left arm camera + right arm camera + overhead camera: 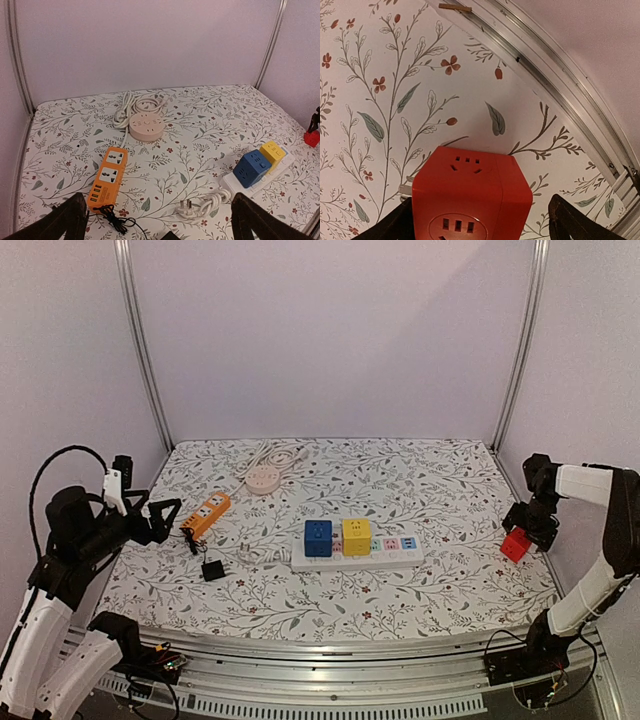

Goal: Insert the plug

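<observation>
Enclosure: plain white walls (330, 330), aluminium posts (140, 340) at the back corners, and a worktop (450, 490) covered in floral cloth.

Task item: red cube plug (470, 195) lies by the worktop's right edge, about halfway back, close to the metal rail (555, 75). Its prongs (404, 190) point sideways, low against the cloth.

Right gripper (480, 215) straddles the cube with its jaws wide. One finger is close against a side face, and the other is clearly apart from it. No grip yet.

Step in hand, as I judge it: grasp the cube.
- Centre the jaws first, since closing off-centre would likely push the cube along the cloth.
- Grip the flat side faces, low enough to stop the cube swivelling.
- Keep the prong side clear.
- Lift straight up, because the rail is near.

Likely target: white power strip (405, 558) at mid-worktop towards the near edge.
- It carries a blue cube (318, 538) and a yellow cube (356, 536).
- Its right-hand sockets look free.
- The prongs will need turning downward before insertion.

Left gripper (165, 512) is wide open and holds nothing, poised at the left edge.

Also on the worktop:
- an orange strip (205, 515) near the left edge
- a round pink socket (263, 479) towards the far edge
- a black adapter (213, 570) nearer the front
</observation>
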You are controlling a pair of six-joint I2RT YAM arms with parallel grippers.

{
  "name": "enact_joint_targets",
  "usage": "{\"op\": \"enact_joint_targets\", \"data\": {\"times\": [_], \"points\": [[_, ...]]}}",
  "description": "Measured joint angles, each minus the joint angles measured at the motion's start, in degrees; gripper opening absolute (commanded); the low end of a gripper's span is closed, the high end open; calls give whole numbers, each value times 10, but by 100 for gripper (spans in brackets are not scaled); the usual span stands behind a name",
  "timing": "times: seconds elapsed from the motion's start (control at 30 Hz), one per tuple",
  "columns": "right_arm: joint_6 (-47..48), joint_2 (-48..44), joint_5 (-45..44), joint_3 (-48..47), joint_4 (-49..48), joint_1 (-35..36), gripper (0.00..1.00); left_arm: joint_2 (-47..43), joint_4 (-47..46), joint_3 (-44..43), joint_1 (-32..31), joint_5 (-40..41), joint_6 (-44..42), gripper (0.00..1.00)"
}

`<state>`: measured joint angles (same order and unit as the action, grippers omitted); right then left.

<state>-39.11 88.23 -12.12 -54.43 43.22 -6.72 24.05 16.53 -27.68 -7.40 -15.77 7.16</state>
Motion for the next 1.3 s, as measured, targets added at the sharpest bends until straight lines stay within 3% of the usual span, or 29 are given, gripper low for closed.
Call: {"op": "enact_joint_targets", "data": {"times": [0.17, 0.47, 0.67, 1.0, 1.17, 1.3], "points": [[-10, 12, 18, 6, -21, 0, 79, 1, 0, 2, 0, 0, 0, 100], [-5, 25, 37, 9, -56, 0, 47, 4, 0, 2, -1, 0, -3, 99], [12, 21, 64, 12, -63, -1, 2, 4, 0, 2, -1, -6, -32, 99], [78, -49, 173, 10, -61, 37, 0, 23, 0, -35, -19, -47, -157, 100], [140, -145, 207, -24, -67, 141, 0, 57, 11, -76, -61, -86, -213, 99], [186, -233, 243, -45, -115, 256, 0, 113, 37, -136, -134, -104, -272, 99]]}}
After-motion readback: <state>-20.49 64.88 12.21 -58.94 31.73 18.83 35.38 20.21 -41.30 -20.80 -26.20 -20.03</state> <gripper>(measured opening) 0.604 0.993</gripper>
